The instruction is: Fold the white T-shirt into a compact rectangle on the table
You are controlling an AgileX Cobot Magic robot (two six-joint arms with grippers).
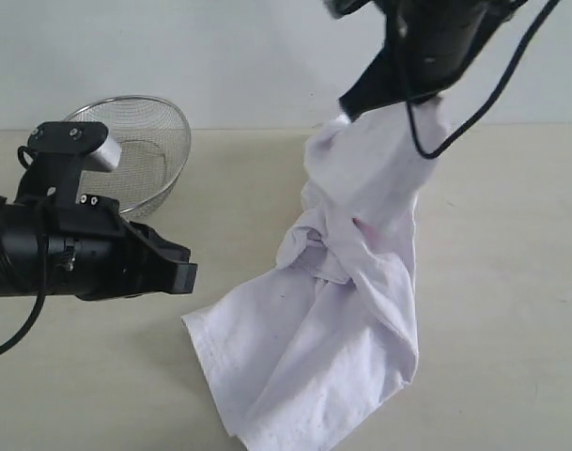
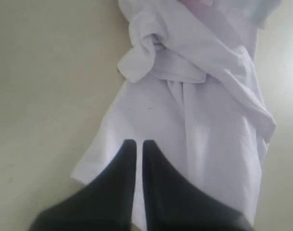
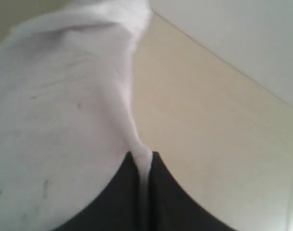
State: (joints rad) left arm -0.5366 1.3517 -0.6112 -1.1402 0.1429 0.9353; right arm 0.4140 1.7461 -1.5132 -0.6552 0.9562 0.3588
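Above the worktop (image 1: pixel 511 282), the white T-shirt (image 1: pixel 361 282) is hung twisted from the right end effector (image 3: pixel 142 156), clamped on its fabric, hem trailing; the left end effector (image 2: pixel 136 143) is closed, empty; the twist could be tightened by lifting.

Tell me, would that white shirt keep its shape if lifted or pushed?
Probably floppy: the white T-shirt hangs limp from the right tool, twisted midway. Likely light, since one pinch lifts it. Its lower end lies on the table, so pushing would likely bunch it.
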